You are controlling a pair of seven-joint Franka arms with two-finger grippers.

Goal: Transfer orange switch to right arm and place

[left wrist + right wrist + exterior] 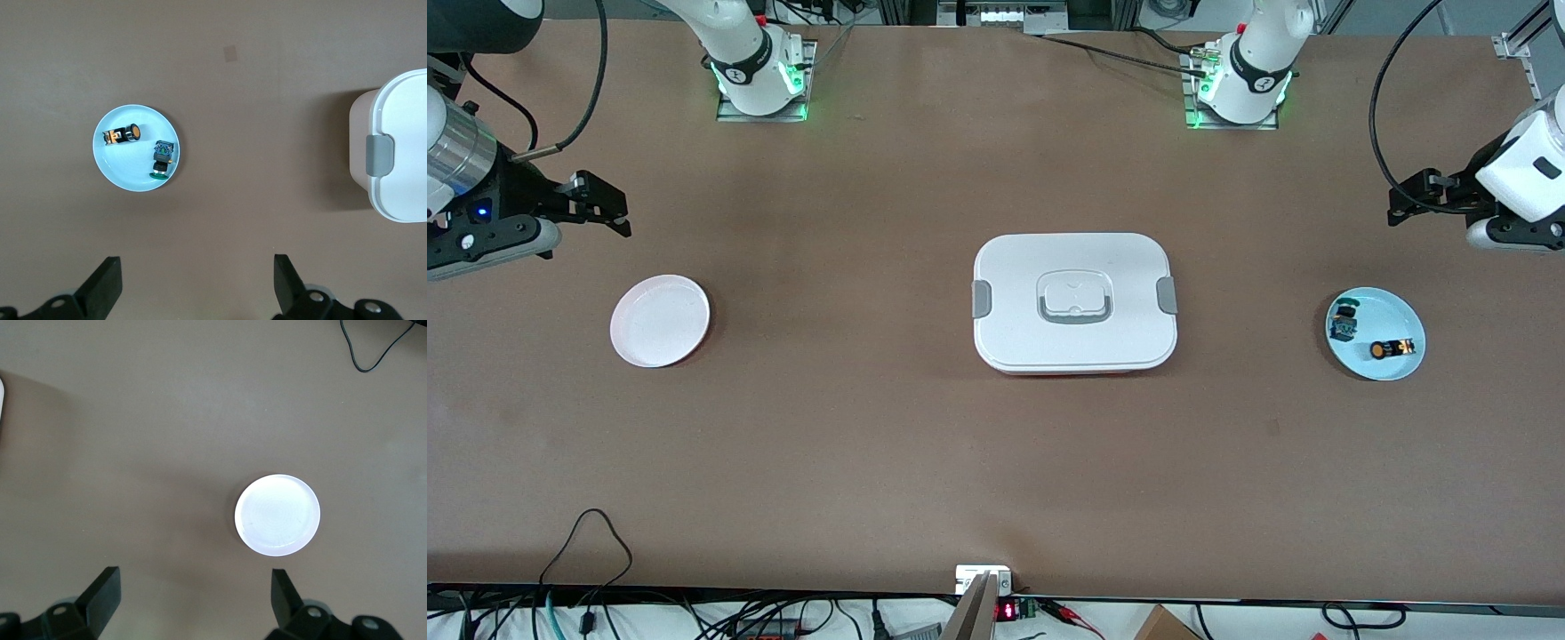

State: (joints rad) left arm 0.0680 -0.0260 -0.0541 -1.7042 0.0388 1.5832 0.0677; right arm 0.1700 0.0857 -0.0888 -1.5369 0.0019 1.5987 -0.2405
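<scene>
Cables, a small device with a red display and a cardboard corner line the table edge nearest the front camera, all partly cut off. On the brown table, the tiny black orange switch with a round orange button lies on its side in the pale blue round plate toward the left arm's end, close to a small dark part with blue-green bits in the same plate; whether the two touch cannot be told. In the left wrist view the switch and the dark part appear slightly apart in the plate, with the white lidded rectangular box cut off at the frame edge. The front view shows that box whole at table centre, lid closed with grey clips.

Left gripper hangs over bare table, away from the blue plate, fingers spread apart, holding nothing. Right gripper hangs over bare table at the right arm's end, fingers likewise apart and empty. A white round plate sits below it, shown bare in the right wrist view. A black cable appears in that view
</scene>
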